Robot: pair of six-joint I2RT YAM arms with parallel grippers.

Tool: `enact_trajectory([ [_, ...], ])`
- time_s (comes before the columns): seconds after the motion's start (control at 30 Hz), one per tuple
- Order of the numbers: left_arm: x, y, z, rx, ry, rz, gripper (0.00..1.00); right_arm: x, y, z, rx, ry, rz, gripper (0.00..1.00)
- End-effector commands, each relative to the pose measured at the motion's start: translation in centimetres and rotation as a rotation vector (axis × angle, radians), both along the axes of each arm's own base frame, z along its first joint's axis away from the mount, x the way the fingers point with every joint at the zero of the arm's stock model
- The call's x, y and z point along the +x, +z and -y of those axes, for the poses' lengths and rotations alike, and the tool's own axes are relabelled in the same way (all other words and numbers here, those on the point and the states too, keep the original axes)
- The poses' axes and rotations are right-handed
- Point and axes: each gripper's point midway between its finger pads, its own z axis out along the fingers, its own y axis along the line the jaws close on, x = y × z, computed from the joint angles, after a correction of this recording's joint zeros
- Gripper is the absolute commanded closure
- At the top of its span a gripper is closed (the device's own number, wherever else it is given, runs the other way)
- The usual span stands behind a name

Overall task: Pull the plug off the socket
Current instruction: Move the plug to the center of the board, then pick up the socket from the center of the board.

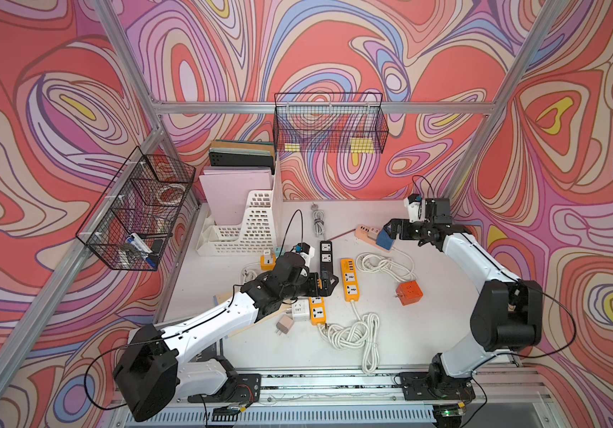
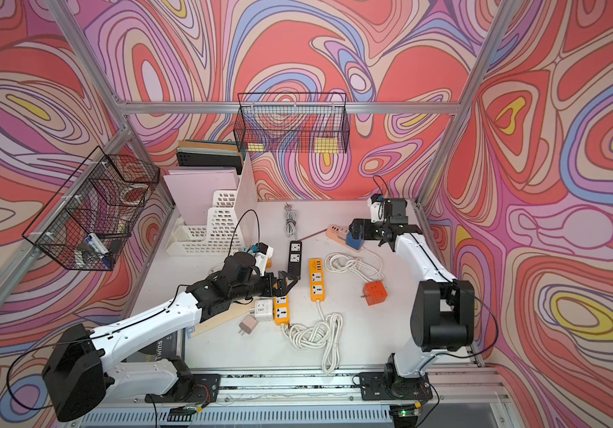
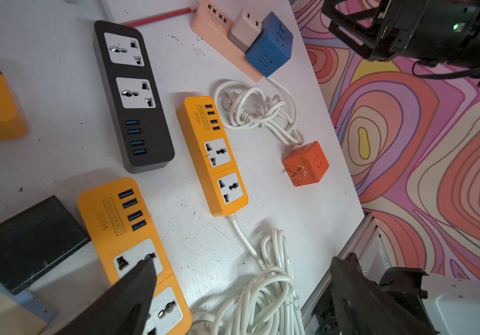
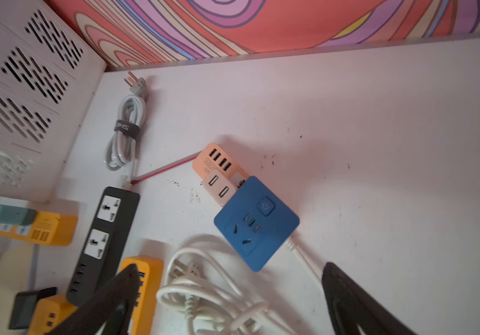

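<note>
Right jaws wide; blue plug [image 4: 256,223] just ahead.

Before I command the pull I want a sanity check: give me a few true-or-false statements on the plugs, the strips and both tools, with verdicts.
1. The blue cube is seated on the pink strip. True.
2. The right tool is shut on the blue cube. False: its jaws stand wide apart and hold nothing.
3. The orange cube lies loose on the table, prongs exposed. True.
4. The black strip has a plug in one socket. False: both sockets are empty.
5. The left tool grips a cable. False: it is open, over an orange strip.
</note>
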Motion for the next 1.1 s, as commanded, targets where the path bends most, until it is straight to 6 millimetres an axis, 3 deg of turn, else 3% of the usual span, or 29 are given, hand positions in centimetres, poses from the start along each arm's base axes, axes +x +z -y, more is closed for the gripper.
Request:
enact_trajectory([
  [0.0,0.8,-0.6,-0.7,-0.003,0.051,-0.020,0.01,-0.9,-3.4,0.6,-0.233,0.231,-0.060,0.02],
  [0.17,1.1,-0.7,-1.0,0.018,0.072,-0.032,0.01,0.7,-6.7,0.2,-0.308,0.405,-0.106,0.02],
  [0.4,1.4,-1.3,-0.8,0.017,0.096,-0.082,0.01,3.9,-10.2,1.6,-0.430,0.441,-0.155,0.07],
  [0.5,1.6,-1.4,-0.5,0.022,0.101,-0.104,0.01,4.6,-10.9,0.4,-0.387,0.480,-0.152,0.16],
  [0.7,2.0,-0.5,0.2,0.016,0.092,-0.114,0.01,3.8,-12.2,-3.1,-0.378,0.594,-0.147,0.30],
  [0.8,1.9,-0.2,0.3,0.000,0.088,-0.117,0.01,3.9,-11.0,-3.4,-0.400,0.569,-0.108,0.35],
  [0.93,1.7,0.0,0.4,-0.034,0.091,-0.110,0.01,3.9,-6.9,-3.3,-0.387,0.479,-0.010,0.42],
  [1.07,1.7,0.5,0.7,-0.078,0.084,-0.097,0.02,2.4,-3.0,-3.9,-0.331,0.436,0.045,0.59],
])
